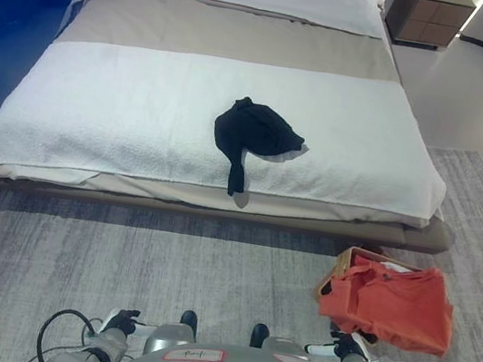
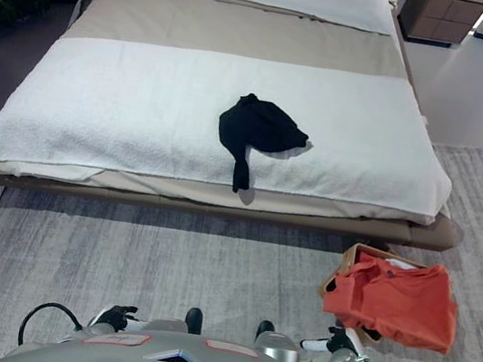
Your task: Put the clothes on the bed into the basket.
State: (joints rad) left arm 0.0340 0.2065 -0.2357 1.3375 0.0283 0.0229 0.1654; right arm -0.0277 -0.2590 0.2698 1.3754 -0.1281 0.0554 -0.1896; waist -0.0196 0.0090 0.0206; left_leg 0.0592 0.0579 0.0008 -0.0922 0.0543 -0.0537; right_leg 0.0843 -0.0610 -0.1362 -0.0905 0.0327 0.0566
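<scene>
- Straight ahead I see the bed [image 1: 141, 119], low and wide, with a white textured cover over its near half, a beige band behind that and white bedding at the head.
- One black garment [image 1: 253, 135] lies crumpled on the white cover near the foot edge, a strip of it trailing toward the edge.
- On the floor a grey rug [image 1: 163, 270] runs out from under the bed, with pale hard floor beyond it on the right.
- At right on the rug sits the basket [image 1: 351, 257], mostly covered by an orange shirt [image 1: 396, 305] draped over it.
- Far right at the top stands a brown nightstand [image 1: 428, 18].
- My left hand [image 1: 120, 321] shows at the bottom edge and my right hand [image 1: 342, 348] just below the orange shirt; the fingers of both are spread open.
</scene>
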